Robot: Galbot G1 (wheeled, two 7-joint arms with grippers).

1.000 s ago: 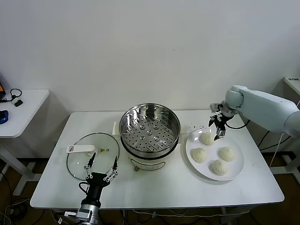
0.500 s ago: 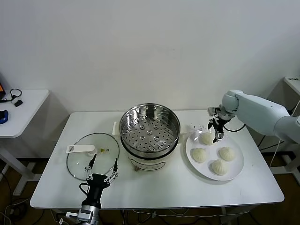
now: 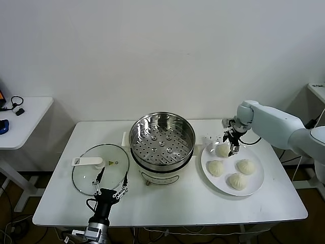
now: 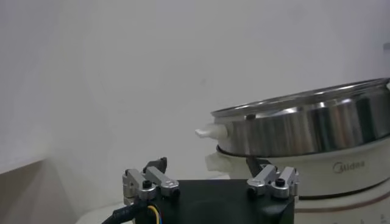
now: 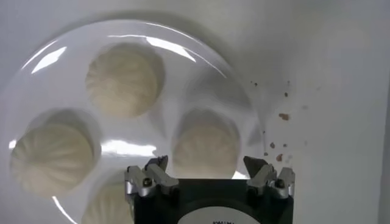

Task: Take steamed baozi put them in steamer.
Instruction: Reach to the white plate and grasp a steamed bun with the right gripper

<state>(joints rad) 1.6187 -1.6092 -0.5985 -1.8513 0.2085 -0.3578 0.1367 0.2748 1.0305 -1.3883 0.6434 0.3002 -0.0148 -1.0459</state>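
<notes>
Left hand [image 3: 109, 189] idles at the near bench [image 3: 167, 203] edge beside the lid [image 3: 100, 169], fingers spread, empty. Steamer [image 3: 162, 140] sits mid-bench, tray bare. Farther right, four baozi [image 3: 236, 180] sit on the plate [image 3: 256, 185], pleats up, round, no long axis. Right hand [image 3: 230, 142] hovers open over the far baozi [image 3: 223, 150], holding nothing. Likely soft and light: pinch the sides gently.
</notes>
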